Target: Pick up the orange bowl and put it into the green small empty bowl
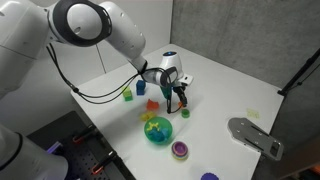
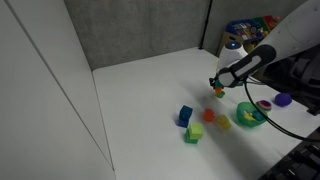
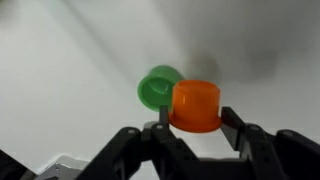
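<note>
In the wrist view my gripper [image 3: 187, 128] is shut on the orange bowl [image 3: 195, 104], a tiny round orange cup held upside down between the fingers. The small green empty bowl [image 3: 157, 87] stands on the white table just beyond and to the left of it, partly covered by the orange bowl. In both exterior views the gripper [image 1: 179, 98] [image 2: 218, 88] hangs low over the table. The small green bowl [image 1: 185, 112] sits right below it.
A larger teal bowl [image 1: 158, 131] [image 2: 250, 115] holds yellow pieces. A blue block [image 2: 185, 115], a green block [image 2: 192, 133] and a red-orange piece [image 2: 210, 116] lie nearby. A purple bowl [image 1: 180, 150] and a grey plate [image 1: 255, 135] sit near the table edge.
</note>
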{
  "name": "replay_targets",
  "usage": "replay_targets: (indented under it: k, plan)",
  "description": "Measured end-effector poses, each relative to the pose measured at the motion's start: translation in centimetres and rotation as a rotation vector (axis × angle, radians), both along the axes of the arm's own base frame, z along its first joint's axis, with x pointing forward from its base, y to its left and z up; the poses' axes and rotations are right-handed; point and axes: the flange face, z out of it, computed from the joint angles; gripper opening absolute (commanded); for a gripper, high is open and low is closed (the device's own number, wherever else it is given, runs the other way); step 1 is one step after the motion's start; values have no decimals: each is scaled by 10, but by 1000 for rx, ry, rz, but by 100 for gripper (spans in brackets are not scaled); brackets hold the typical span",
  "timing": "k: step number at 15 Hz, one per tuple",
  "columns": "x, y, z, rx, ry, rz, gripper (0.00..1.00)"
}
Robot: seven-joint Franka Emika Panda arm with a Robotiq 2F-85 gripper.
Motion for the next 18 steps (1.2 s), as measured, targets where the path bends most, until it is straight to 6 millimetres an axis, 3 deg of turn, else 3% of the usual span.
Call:
replay_targets:
  k: [5,9,18]
  plan:
    - [-8,-42,15,-61,-41,-32,30]
    - [-21,-57,13,-92,-64,-37,30]
    - [-33,-29,5,-91,-155,-8,30]
